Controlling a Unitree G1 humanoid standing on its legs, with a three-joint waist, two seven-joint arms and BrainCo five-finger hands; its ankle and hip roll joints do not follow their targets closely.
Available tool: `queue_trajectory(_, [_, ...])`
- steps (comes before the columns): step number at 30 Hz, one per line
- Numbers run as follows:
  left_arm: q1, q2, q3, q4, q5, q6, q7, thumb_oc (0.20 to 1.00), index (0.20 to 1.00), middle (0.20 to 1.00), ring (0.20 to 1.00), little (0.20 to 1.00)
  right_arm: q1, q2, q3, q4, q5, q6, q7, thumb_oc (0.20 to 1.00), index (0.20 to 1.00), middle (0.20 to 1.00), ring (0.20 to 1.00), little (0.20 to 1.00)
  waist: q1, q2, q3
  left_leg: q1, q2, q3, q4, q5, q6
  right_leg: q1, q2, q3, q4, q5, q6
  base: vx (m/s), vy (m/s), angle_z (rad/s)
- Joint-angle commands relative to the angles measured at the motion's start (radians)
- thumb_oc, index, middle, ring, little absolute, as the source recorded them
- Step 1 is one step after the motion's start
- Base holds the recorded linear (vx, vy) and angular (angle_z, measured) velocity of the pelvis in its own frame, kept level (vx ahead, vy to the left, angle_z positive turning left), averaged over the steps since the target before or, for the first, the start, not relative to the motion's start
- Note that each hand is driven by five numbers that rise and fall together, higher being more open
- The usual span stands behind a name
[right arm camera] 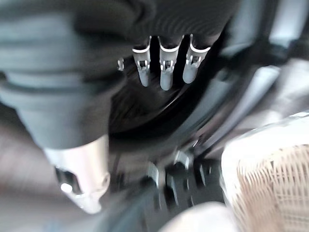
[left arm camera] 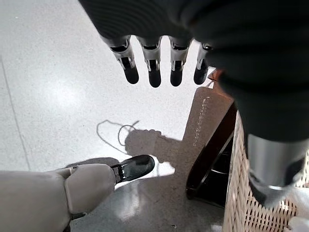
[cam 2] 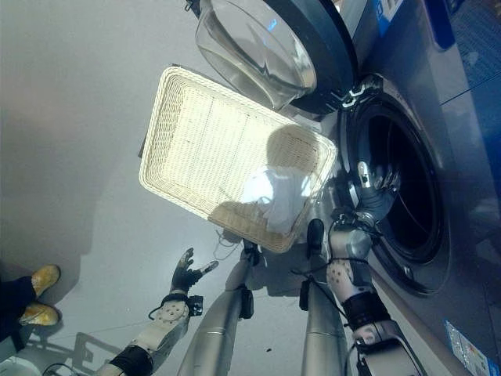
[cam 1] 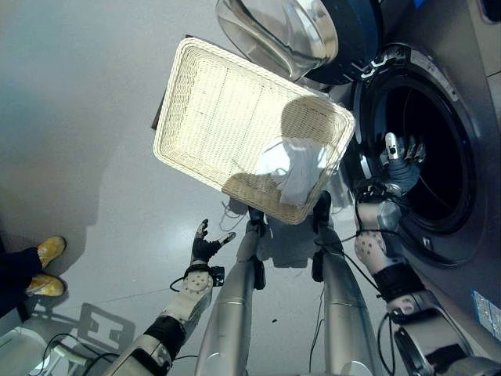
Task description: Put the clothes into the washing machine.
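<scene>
Left eye view: the right robot hand [cam 1: 401,160] reaches into the washing machine [cam 1: 438,149] drum, fingers straight, empty. White clothes [cam 1: 293,168] lie in the wicker basket [cam 1: 196,117] (door [cam 1: 290,31] open); the left robot hand [cam 1: 205,244] hangs spread over the floor [cam 1: 78,117].

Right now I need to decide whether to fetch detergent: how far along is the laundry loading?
Done: the washing machine door is open. In hand: nothing; the right hand sits at the drum opening with straight, empty fingers, and the left hand hangs open over the floor. Left: a white garment lies in the wicker basket. I cannot see into the dark drum.
</scene>
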Motion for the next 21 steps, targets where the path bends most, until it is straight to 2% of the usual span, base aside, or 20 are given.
queue_trajectory(1, [0.074,0.016,0.041,0.011,0.041,-0.029,0.001,1.000,1.000,1.000,1.000,1.000,-0.024,-0.038,0.026,-0.073,-0.370,0.081,-0.052,1.000,1.000,1.000,1.000,1.000,0.008,-0.017,-0.007,0.003,-0.074,0.024,0.046,-0.088,0.015,0.003,0.031,-0.011,0.006,0.002,0.071,0.00,0.000,0.00])
queue_trajectory(3, [0.075,0.018,0.051,0.015,0.045,-0.030,-0.007,1.000,1.000,1.000,1.000,1.000,-0.025,-0.063,0.055,-0.073,-0.457,0.113,-0.038,1.000,1.000,1.000,1.000,1.000,0.009,-0.019,-0.007,0.003,-0.075,0.022,0.047,-0.089,0.014,0.004,0.030,-0.011,0.004,0.001,0.073,0.00,0.000,0.00])
queue_trajectory(4, [0.068,0.026,0.065,0.031,0.051,-0.033,-0.026,1.000,1.000,1.000,1.000,1.000,-0.040,-0.109,0.109,-0.057,-0.560,0.173,0.017,1.000,1.000,1.000,1.000,1.000,0.012,-0.022,-0.007,0.000,-0.076,0.017,0.051,-0.090,0.012,0.005,0.028,-0.012,0.005,-0.003,0.076,-0.02,-0.041,0.01])
queue_trajectory(6, [0.065,0.030,0.069,0.045,0.054,-0.041,-0.036,1.000,1.000,1.000,1.000,1.000,-0.051,-0.131,0.139,-0.036,-0.600,0.203,0.053,1.000,1.000,1.000,1.000,1.000,0.015,-0.023,-0.007,-0.002,-0.077,0.013,0.052,-0.090,0.012,0.007,0.028,-0.013,0.005,-0.005,0.076,-0.03,-0.053,0.02])
queue_trajectory(7, [0.057,0.038,0.075,0.056,0.056,-0.043,-0.047,1.000,1.000,1.000,1.000,1.000,-0.075,-0.162,0.184,-0.013,-0.646,0.253,0.102,1.000,1.000,1.000,1.000,1.000,0.021,-0.025,-0.007,-0.004,-0.078,0.007,0.054,-0.090,0.011,0.008,0.028,-0.017,0.007,-0.008,0.077,-0.05,-0.115,0.02])
queue_trajectory(8, [0.040,0.055,0.074,0.080,0.056,-0.048,-0.065,1.000,1.000,1.000,1.000,1.000,-0.115,-0.213,0.260,0.029,-0.688,0.330,0.177,1.000,1.000,1.000,1.000,1.000,0.031,-0.030,-0.007,-0.001,-0.078,-0.003,0.052,-0.088,0.009,0.017,0.025,-0.027,0.005,-0.012,0.079,-0.05,-0.116,0.02])
queue_trajectory(9, [0.037,0.057,0.073,0.082,0.056,-0.048,-0.066,1.000,1.000,1.000,1.000,1.000,-0.121,-0.219,0.271,0.035,-0.690,0.337,0.187,1.000,1.000,1.000,1.000,1.000,0.032,-0.031,-0.007,-0.001,-0.078,-0.004,0.053,-0.088,0.008,0.018,0.025,-0.028,0.005,-0.013,0.079,-0.03,-0.106,0.07])
queue_trajectory(10, [0.033,0.063,0.073,0.088,0.056,-0.048,-0.071,1.000,1.000,1.000,1.000,1.000,-0.135,-0.232,0.295,0.050,-0.702,0.372,0.225,1.000,1.000,1.000,1.000,1.000,0.034,-0.033,-0.007,-0.002,-0.078,-0.006,0.054,-0.087,0.007,0.019,0.025,-0.032,0.006,-0.014,0.080,-0.03,-0.114,0.15])
queue_trajectory(11, [0.020,0.084,0.069,0.102,0.055,-0.049,-0.082,1.000,1.000,1.000,1.000,1.000,-0.178,-0.267,0.371,0.120,-0.712,0.445,0.302,1.000,1.000,1.000,1.000,1.000,0.045,-0.039,-0.007,-0.004,-0.077,-0.014,0.053,-0.084,0.005,0.021,0.024,-0.045,0.006,-0.016,0.080,-0.03,-0.116,0.19])
queue_trajectory(12, [0.018,0.088,0.067,0.103,0.053,-0.050,-0.083,1.000,1.000,1.000,1.000,1.000,-0.183,-0.269,0.382,0.130,-0.709,0.456,0.315,1.000,1.000,1.000,1.000,1.000,0.047,-0.040,-0.007,-0.005,-0.077,-0.015,0.053,-0.084,0.005,0.021,0.023,-0.047,0.006,-0.016,0.080,-0.03,-0.143,0.20])
queue_trajectory(13, [0.008,0.100,0.061,0.108,0.049,-0.044,-0.086,1.000,1.000,1.000,1.000,1.000,-0.211,-0.281,0.423,0.171,-0.716,0.509,0.356,1.000,1.000,1.000,1.000,1.000,0.053,-0.044,-0.007,-0.004,-0.076,-0.020,0.052,-0.082,0.004,0.025,0.022,-0.057,0.004,-0.017,0.080,-0.02,-0.091,0.13])
queue_trajectory(15, [0.000,0.111,0.057,0.109,0.047,-0.038,-0.090,1.000,1.000,1.000,1.000,1.000,-0.234,-0.291,0.460,0.204,-0.713,0.535,0.391,1.000,1.000,1.000,1.000,1.000,0.060,-0.047,-0.007,-0.004,-0.075,-0.024,0.049,-0.081,0.003,0.029,0.021,-0.065,0.002,-0.018,0.080,-0.01,-0.105,0.12])
queue_trajectory(17, [-0.024,0.135,0.039,0.110,0.036,-0.020,-0.098,1.000,1.000,1.000,1.000,1.000,-0.294,-0.293,0.515,0.299,-0.683,0.623,0.522,1.000,1.000,1.000,1.000,1.000,0.075,-0.051,-0.007,-0.005,-0.073,-0.034,0.046,-0.075,-0.002,0.032,0.020,-0.083,0.001,-0.019,0.078,-0.01,-0.128,0.11])
queue_trajectory(19, [-0.043,0.147,0.029,0.108,0.034,-0.005,-0.106,1.000,1.000,1.000,1.000,1.000,-0.332,-0.286,0.551,0.366,-0.669,0.661,0.608,1.000,1.000,1.000,1.000,1.000,0.087,-0.051,-0.007,-0.007,-0.070,-0.038,0.036,-0.068,-0.005,0.035,0.019,-0.099,-0.002,-0.020,0.077,0.00,-0.120,0.14])
queue_trajectory(20, [-0.057,0.152,0.017,0.108,0.035,0.005,-0.110,1.000,1.000,1.000,1.000,1.000,-0.361,-0.268,0.570,0.422,-0.708,0.699,0.679,1.000,1.000,1.000,1.000,1.000,0.098,-0.049,-0.007,-0.011,-0.068,-0.041,0.029,-0.062,-0.009,0.032,0.017,-0.111,-0.001,-0.021,0.076,0.01,-0.101,0.11])
queue_trajectory(21, [-0.057,0.152,0.017,0.108,0.035,0.005,-0.110,1.000,1.000,1.000,1.000,1.000,-0.361,-0.268,0.570,0.422,-0.708,0.699,0.679,1.000,1.000,1.000,1.000,1.000,0.098,-0.049,-0.007,-0.011,-0.068,-0.041,0.029,-0.062,-0.009,0.032,0.017,-0.111,-0.001,-0.021,0.076,0.00,-0.065,0.09])
